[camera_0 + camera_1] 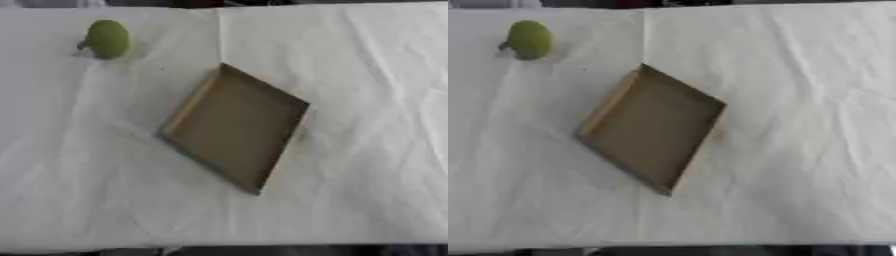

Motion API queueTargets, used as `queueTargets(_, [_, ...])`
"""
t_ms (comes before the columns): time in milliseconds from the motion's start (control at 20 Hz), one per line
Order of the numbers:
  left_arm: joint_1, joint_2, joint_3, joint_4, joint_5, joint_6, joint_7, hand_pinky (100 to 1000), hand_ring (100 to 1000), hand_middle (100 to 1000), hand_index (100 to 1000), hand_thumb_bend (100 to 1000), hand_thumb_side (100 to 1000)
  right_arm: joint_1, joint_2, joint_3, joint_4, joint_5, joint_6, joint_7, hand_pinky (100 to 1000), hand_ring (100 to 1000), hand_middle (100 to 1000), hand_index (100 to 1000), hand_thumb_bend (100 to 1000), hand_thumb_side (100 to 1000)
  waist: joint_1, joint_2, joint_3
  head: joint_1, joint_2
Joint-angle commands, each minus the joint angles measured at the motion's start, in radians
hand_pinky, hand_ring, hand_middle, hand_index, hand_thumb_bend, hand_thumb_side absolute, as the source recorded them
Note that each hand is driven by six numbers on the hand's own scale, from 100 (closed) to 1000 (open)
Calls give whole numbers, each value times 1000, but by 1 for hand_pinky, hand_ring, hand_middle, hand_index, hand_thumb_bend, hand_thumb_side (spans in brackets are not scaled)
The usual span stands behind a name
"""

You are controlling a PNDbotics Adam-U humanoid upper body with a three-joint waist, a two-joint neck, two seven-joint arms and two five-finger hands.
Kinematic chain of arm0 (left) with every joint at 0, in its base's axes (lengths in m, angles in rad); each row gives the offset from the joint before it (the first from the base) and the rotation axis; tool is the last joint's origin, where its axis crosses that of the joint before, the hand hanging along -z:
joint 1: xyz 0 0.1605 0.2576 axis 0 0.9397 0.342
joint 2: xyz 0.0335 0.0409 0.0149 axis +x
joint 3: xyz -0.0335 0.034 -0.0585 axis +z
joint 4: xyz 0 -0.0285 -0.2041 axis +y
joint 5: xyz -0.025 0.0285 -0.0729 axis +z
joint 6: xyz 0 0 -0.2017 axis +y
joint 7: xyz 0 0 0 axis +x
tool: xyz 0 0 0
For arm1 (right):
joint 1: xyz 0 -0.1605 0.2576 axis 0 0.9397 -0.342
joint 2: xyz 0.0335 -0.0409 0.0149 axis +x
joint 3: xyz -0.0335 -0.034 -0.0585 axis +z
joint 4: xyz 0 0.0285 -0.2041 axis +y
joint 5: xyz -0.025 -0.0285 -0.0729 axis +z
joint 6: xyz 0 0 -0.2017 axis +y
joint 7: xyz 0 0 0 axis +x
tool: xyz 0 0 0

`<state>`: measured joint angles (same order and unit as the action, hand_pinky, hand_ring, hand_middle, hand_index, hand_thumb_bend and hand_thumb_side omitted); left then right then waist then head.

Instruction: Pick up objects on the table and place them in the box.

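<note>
Left eye view shows neither hand, so finger state cannot be told; box (234,127) unlabelled, green fruit (108,38) blurred.

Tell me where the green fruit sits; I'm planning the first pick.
The green fruit lies near the table's far left corner on the white cloth, apart from the open box at centre.

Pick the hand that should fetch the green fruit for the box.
Left, probably. The green fruit lies at the table's far left, left of the empty box, so the left arm's side is nearer. Neither hand shows in either view.
</note>
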<state>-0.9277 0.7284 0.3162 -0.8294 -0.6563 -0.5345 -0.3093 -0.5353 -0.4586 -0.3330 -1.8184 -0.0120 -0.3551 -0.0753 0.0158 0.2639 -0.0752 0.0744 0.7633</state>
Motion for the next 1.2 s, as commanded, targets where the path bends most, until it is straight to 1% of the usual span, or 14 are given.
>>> queueTargets(50, [-28, 28, -9, 22, -105, -32, -27, 950, 946, 952, 933, 394, 140, -10, -23, -9, -18, -8, 2, 3, 769, 707, 735, 809, 100, 353, 0, -19, -2, 4, -8])
queueTargets(150, [-35, 23, -16, 42, -162, -37, -56, 965, 951, 944, 927, 456, 116, -9, -21, -9, -19, -9, 3, 3, 769, 707, 735, 809, 100, 354, 1, -20, -3, 5, -8])
queueTargets(250, [-45, 16, -23, 68, -204, -41, -98, 972, 954, 939, 929, 490, 103, -9, -20, -9, -20, -9, 5, 4, 769, 707, 735, 809, 100, 354, 1, -21, -4, 8, -7])
queueTargets(300, [-51, 14, -28, 81, -221, -46, -121, 979, 954, 922, 920, 543, 100, -9, -19, -9, -20, -9, 5, 4, 769, 707, 735, 809, 100, 354, 1, -22, -5, 10, -5])
queueTargets(400, [-64, 12, -34, 104, -253, -55, -157, 992, 962, 923, 922, 600, 100, -9, -19, -8, -21, -10, 6, 5, 770, 707, 735, 808, 100, 355, 2, -22, -6, 14, -2])
queueTargets(550, [-84, 4, -36, 139, -288, -61, -187, 992, 968, 931, 928, 627, 100, -9, -17, -8, -22, -11, 8, 6, 770, 706, 735, 808, 100, 356, 4, -23, -9, 20, -1])
queueTargets(750, [-104, -8, -38, 164, -307, -53, -203, 991, 972, 937, 936, 625, 100, -11, -16, -8, -23, -12, 9, 8, 770, 706, 735, 806, 100, 357, 6, -20, -14, 28, -2])
queueTargets(950, [-121, -23, -42, 176, -305, -51, -213, 985, 977, 955, 958, 599, 100, -18, -14, -7, -25, -14, 10, 9, 770, 706, 735, 804, 100, 359, 9, -12, -24, 43, -6])
queueTargets(1200, [-140, -35, -43, 187, -292, -34, -219, 971, 972, 958, 953, 550, 100, -30, -12, -7, -29, -17, 11, 12, 770, 706, 735, 801, 100, 363, 16, 4, -45, 61, -16])
